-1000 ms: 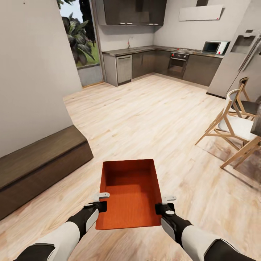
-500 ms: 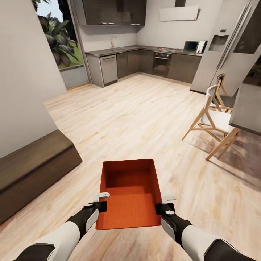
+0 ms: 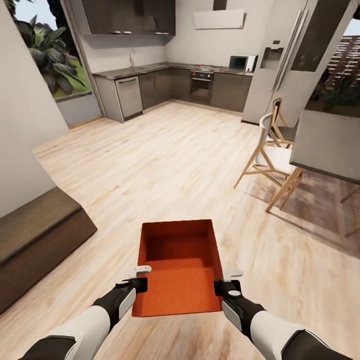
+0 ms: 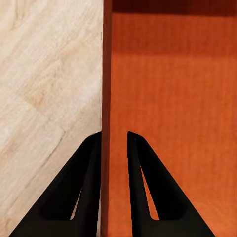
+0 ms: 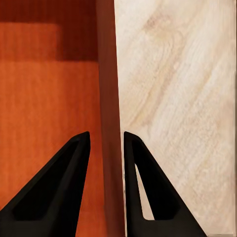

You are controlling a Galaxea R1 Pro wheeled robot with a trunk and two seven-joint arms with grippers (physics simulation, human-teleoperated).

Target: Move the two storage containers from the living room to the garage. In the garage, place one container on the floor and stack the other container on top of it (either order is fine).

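Observation:
One orange-red storage container (image 3: 177,267), open-topped and empty, hangs in front of me above the light wood-plank floor. My left gripper (image 3: 138,278) is shut on its left wall and my right gripper (image 3: 226,281) on its right wall. In the left wrist view the container wall (image 4: 106,98) runs between the two black fingers (image 4: 89,187). The right wrist view shows the other wall (image 5: 108,113) pinched between its fingers (image 5: 133,182). I am in the room with light wood planks; a kitchen lies ahead.
A low dark cabinet (image 3: 35,240) stands at the left by a white wall. Wooden chairs (image 3: 272,160) and a grey table (image 3: 325,145) are at the right. Kitchen counters (image 3: 165,85) and a tall fridge (image 3: 285,60) line the far side. Open plank floor (image 3: 165,160) stretches ahead.
The whole view has swung to the right: cabinet and kitchen slid left, the grey table came into view. The container and both grippers hold the same place before me.

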